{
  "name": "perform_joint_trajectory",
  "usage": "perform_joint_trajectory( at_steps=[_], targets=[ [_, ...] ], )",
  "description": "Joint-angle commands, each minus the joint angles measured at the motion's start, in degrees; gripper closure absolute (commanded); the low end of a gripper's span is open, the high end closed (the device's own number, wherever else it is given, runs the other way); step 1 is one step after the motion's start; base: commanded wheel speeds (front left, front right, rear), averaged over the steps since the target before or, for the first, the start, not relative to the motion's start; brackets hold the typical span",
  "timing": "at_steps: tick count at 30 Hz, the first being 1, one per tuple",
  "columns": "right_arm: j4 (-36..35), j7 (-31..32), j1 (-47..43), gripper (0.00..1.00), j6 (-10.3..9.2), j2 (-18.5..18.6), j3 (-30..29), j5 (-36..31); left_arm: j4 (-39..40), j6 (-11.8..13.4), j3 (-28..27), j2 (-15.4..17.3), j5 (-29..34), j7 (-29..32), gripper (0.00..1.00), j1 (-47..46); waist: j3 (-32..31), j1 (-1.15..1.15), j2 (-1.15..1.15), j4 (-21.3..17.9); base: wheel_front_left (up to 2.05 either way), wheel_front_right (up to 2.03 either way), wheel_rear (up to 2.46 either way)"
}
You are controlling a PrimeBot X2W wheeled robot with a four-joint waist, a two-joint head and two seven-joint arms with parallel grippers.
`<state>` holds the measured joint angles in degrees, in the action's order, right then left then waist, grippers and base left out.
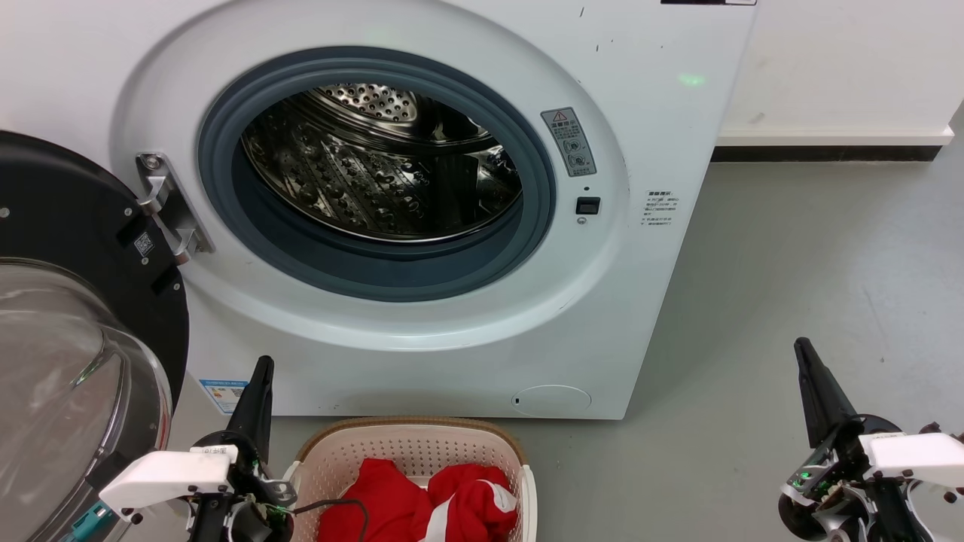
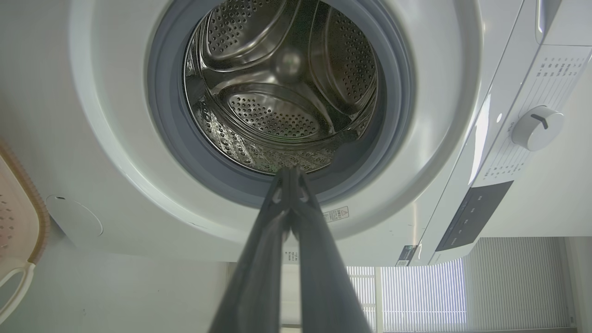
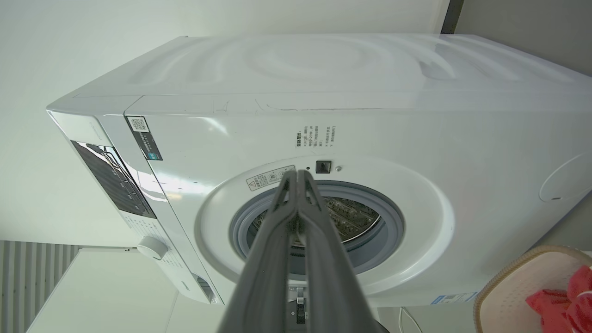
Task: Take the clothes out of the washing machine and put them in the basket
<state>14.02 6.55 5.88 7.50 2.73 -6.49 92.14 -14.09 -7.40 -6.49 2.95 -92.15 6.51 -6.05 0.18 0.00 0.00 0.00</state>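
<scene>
Head view: washing machine (image 1: 663, 150) warning label (image 1: 568, 141) text illegible; red clothes (image 1: 422, 504) lie in basket (image 1: 407, 424); left gripper (image 1: 262, 369) and right gripper (image 1: 803, 349) fingers closed, empty.

Laundry room — washing machine (image 1: 422, 324), basket (image 1: 413, 446)

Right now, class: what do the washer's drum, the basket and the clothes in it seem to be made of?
Drum: likely stainless steel, shiny, perforated, reflective.
Basket: probably moulded plastic, matte cream, punched holes.
Clothes: soft red fabric, creased folds.
</scene>
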Motion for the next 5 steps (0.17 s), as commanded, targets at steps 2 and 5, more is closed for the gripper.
perform_joint_trajectory(
  at_steps=[2, 5],
  targets=[
    [0.12, 0.10, 0.70, 1.00, -0.02, 0.27, -0.04, 0.40, -0.06, -0.29, -0.22, -0.15, -0.29, 0.23, 1.00, -0.43, 0.00, 0.00, 0.00, 0.00, 0.00, 0.00, 0.00],
    [0.11, 0.10, 0.70, 1.00, -0.02, 0.27, -0.04, 0.41, -0.06, -0.29, -0.21, -0.14, -0.30, 0.23, 1.00, -0.43, 0.00, 0.00, 0.00, 0.00, 0.00, 0.00, 0.00]
  ],
)
